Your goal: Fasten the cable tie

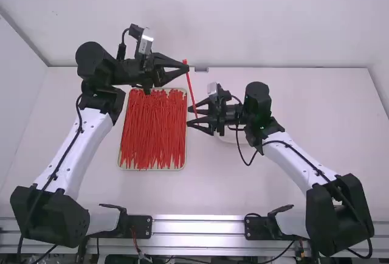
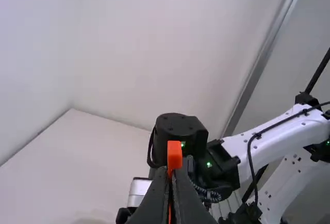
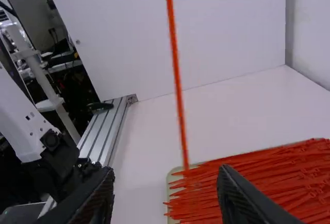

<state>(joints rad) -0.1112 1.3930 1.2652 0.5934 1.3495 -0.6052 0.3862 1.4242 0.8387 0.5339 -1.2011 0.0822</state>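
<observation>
Left claw [image 1: 182, 65] clenched on head end of cable tie [image 1: 190, 89], high above tray [image 1: 185, 154] edge; strap hung down toward right claw [image 1: 192, 120], spread wide. Tie looked light, springy, slick; tail tip likely best pinch point.

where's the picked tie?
High view: the cable tie hangs from the left hand, shut on its head, above the tray's right edge, its tail ahead of the open right hand.

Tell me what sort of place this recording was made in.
Probably a robotics lab work cell: a white table walled by white panels, two arms mounted on an aluminium rail, and cluttered benches beyond in the right wrist view.
</observation>
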